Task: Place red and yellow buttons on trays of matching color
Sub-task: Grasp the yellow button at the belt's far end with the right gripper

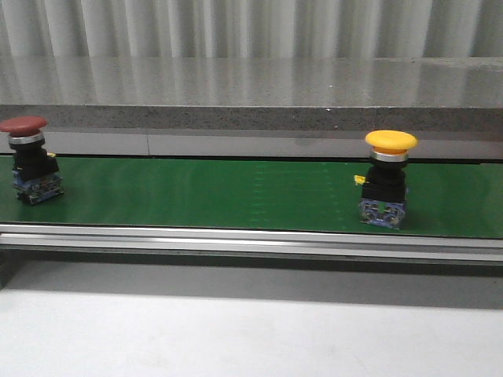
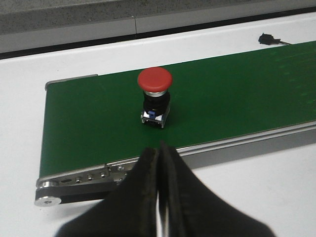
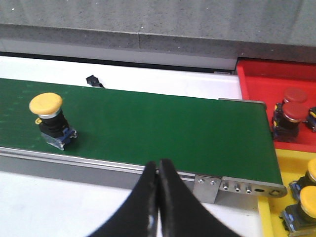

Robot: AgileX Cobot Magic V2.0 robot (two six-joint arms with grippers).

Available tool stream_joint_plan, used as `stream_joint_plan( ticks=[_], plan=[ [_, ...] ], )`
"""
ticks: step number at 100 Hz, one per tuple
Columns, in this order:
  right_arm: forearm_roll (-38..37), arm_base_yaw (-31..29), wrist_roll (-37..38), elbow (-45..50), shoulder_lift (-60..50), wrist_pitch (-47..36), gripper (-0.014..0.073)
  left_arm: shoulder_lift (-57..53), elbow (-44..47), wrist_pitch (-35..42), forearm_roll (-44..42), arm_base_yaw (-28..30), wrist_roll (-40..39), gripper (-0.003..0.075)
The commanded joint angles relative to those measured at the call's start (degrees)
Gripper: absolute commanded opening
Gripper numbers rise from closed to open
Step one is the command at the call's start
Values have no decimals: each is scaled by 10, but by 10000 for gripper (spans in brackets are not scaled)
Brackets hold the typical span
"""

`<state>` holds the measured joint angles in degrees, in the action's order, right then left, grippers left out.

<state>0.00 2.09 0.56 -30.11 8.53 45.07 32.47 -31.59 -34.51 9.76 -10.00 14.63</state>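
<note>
The belt [image 1: 236,192] is plain dark green, edged by a silver rail [image 1: 251,239]. At nine o'clock in the front view stands a button [image 1: 27,157] with a dark red cap, black body and blue base. At three o'clock another button [image 1: 387,177] has a yellow cap, black body and blue base. The table [image 1: 251,338] is white. The wall [image 1: 251,27] shows pale grey vertical stripes. In the right wrist view, one tray [image 3: 266,76] is red, another tray [image 3: 286,158] yellow. Both grippers' fingers [image 2: 143,197] are black.
</note>
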Motion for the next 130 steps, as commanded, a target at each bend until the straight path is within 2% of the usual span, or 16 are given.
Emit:
stream_joint_plan(
  ticks=[1, 9, 16, 23, 35, 42, 47, 92, 124, 130],
  plan=[
    [0, 20, -6, -45, 62, -31, -65, -23, -3, 31, 9, -6, 1, -20],
    [0, 39, -6, -74, 126, -13, -57, -35, -1, 30, 9, -6, 1, -20],
    [0, 56, -6, -100, 184, 4, 1, -37, -1, 30, 9, -6, 1, -20],
    [0, 70, -6, -125, 243, 21, 139, -37, -1, 30, 9, -6, 1, -20],
    [13, 80, -6, -168, 331, 50, 479, -37, -1, 30, 9, -6, 1, -20],
    [34, 80, -6, -190, 375, 63, 614, -37, -1, 30, 9, -6, 1, -20],
    [47, 80, -6, -206, 402, 71, 662, -37, -1, 30, 9, -6, 1, -20],
    [66, 80, -6, -297, 604, 156, 645, -37, -1, 30, 9, -6, 1, -20],
    [33, 71, -6, -317, 695, 68, 645, -37, -1, 30, 9, -6, 1, -20],
    [31, 62, -6, -317, 710, 66, 610, -37, -1, 30, 9, -6, 1, -20]
  ],
)
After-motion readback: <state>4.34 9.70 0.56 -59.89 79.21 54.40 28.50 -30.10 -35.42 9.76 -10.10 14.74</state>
